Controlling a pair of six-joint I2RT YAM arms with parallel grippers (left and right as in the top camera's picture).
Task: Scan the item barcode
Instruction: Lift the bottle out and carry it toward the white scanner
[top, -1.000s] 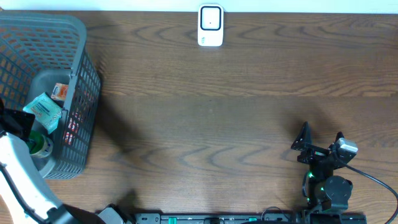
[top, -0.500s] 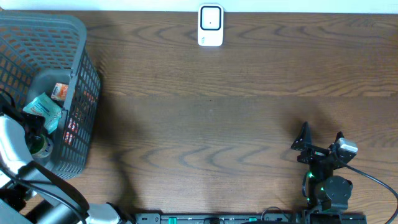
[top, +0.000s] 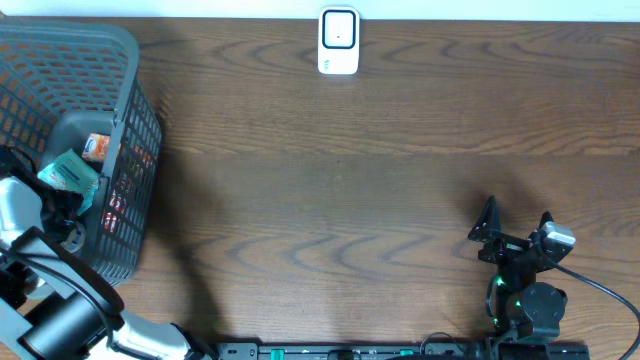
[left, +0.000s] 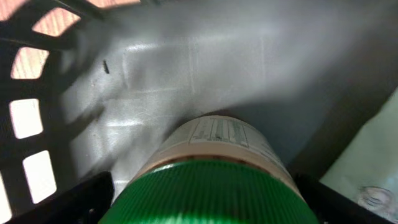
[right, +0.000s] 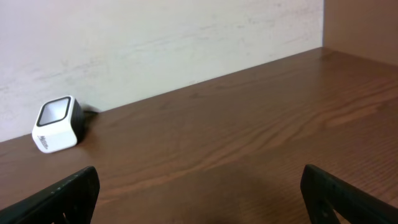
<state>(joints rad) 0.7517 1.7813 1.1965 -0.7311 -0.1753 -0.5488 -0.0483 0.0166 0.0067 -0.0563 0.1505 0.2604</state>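
Left pincer (left: 200, 202): wide, around the green-lid jar (left: 217, 146) in the basket (left: 186, 68).
Right pincer (right: 200, 198): wide, over the table (right: 261, 118).

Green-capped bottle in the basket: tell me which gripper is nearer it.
Left. The left gripper straddles the green-capped bottle inside the basket; the right gripper sits far off across the table.

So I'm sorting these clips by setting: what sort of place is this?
Likely a mock shop checkout on a test bench: a grey shopping basket holding a green-capped bottle and a teal packet, a small white barcode scanner at the far edge, all on a wooden table.
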